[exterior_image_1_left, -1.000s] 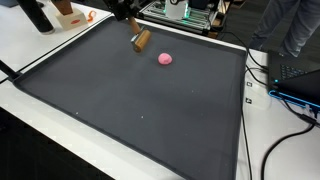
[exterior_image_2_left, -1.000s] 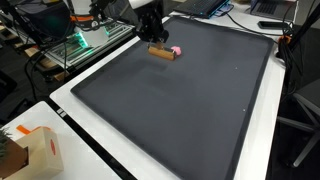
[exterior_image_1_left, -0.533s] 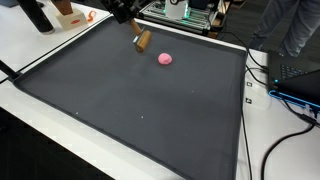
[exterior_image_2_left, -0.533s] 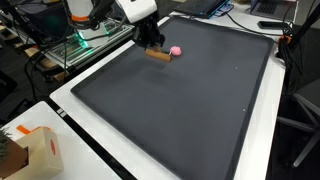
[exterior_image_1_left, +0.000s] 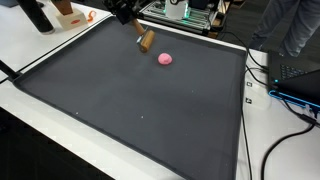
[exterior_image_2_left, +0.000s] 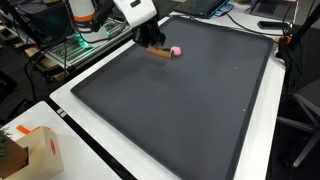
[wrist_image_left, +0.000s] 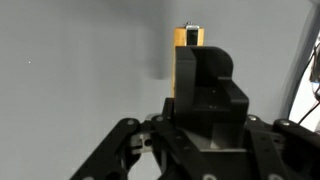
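My gripper (exterior_image_1_left: 138, 32) is shut on a brown wooden roller with a handle, held tilted just above the dark mat (exterior_image_1_left: 140, 110) near its far edge. In both exterior views the roller (exterior_image_2_left: 159, 53) hangs close beside a small pink ball (exterior_image_2_left: 176, 50) that lies on the mat (exterior_image_2_left: 190, 110). The pink ball (exterior_image_1_left: 165, 59) is apart from the roller. In the wrist view the roller's yellow-orange end (wrist_image_left: 187, 36) sticks out past a black finger (wrist_image_left: 205, 85) that covers most of it. The ball is not in the wrist view.
An equipment rack (exterior_image_2_left: 75, 45) with green lights stands just beyond the mat's edge by the arm. A cardboard box (exterior_image_2_left: 35, 150) sits on the white table. A dark bottle (exterior_image_1_left: 38, 15) and an orange object (exterior_image_1_left: 70, 15) stand at a corner. Cables (exterior_image_1_left: 290, 95) run along one side.
The arm has moved only a little; the held roller has shifted only slightly. The pink ball has not moved.
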